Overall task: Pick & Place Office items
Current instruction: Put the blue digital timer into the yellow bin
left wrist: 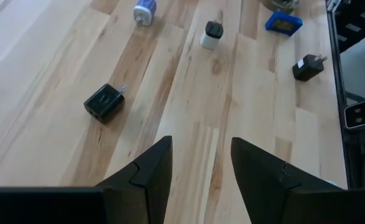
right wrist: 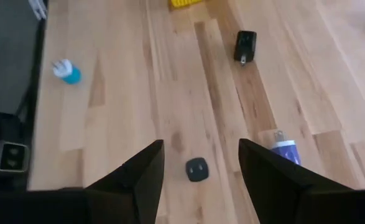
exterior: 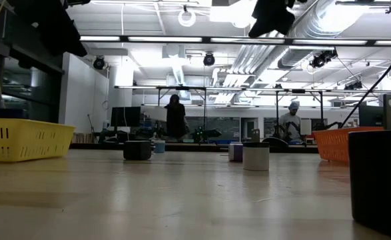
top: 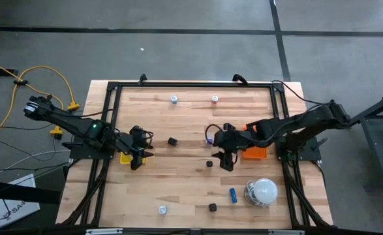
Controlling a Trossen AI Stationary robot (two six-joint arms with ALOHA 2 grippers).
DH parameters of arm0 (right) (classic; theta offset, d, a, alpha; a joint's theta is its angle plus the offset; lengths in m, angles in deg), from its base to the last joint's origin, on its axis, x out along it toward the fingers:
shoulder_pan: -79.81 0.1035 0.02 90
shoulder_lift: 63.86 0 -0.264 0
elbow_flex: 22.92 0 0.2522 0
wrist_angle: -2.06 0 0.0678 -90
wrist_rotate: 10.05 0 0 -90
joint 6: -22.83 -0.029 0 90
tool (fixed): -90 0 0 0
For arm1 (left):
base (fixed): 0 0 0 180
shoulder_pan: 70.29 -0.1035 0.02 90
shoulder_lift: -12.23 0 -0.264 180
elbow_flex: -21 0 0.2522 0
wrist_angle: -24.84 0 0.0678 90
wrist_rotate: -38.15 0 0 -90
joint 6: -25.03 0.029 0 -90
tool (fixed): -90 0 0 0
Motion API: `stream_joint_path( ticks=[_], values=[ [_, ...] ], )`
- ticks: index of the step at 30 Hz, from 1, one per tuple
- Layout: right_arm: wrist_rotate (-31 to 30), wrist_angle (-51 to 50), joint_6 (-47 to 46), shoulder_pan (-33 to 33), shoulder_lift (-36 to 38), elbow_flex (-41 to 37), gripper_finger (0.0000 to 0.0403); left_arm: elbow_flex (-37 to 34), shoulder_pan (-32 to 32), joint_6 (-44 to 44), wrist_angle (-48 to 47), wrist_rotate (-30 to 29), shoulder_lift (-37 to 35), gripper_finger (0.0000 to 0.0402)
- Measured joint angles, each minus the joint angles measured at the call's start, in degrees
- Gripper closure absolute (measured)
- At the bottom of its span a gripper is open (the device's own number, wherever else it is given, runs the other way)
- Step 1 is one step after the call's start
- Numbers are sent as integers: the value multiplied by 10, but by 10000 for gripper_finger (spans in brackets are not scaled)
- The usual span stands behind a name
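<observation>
R claw open (empty) over small black block

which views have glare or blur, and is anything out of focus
Low view: ceiling lights glare, tabletop shines, the near dark block at the right edge is out of focus. Right wrist view: soft blur on the small black piece between the tool fingers. High view: even light, small pieces tiny.

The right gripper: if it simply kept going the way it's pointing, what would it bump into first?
Probably the small black block on the wood, lying just ahead between the open fingers of the right gripper; depth is hard to judge.
</observation>
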Motion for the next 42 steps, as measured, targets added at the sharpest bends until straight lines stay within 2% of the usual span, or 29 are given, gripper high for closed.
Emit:
stream_joint_path(
  ticks=[6,10,16,20,28,34,38,42],
  values=[
    [40,-3,-34,0,-1,2,210,0,0,0,16,0,0,243],
    [89,13,-44,5,-6,2,210,0,0,0,25,0,0,243],
    [137,97,-1,29,-19,1,210,0,0,0,28,0,0,243],
    [149,151,23,35,-36,4,210,0,0,0,28,-1,0,243],
    [140,67,55,31,-98,116,210,-1,0,0,30,0,0,243],
    [112,-42,52,45,-173,190,210,-1,0,0,36,0,0,243],
    [80,-119,-6,66,-218,215,210,-1,0,0,44,0,0,243],
    [65,-168,-132,91,-249,240,213,-1,0,0,49,0,0,243]
  ],
)
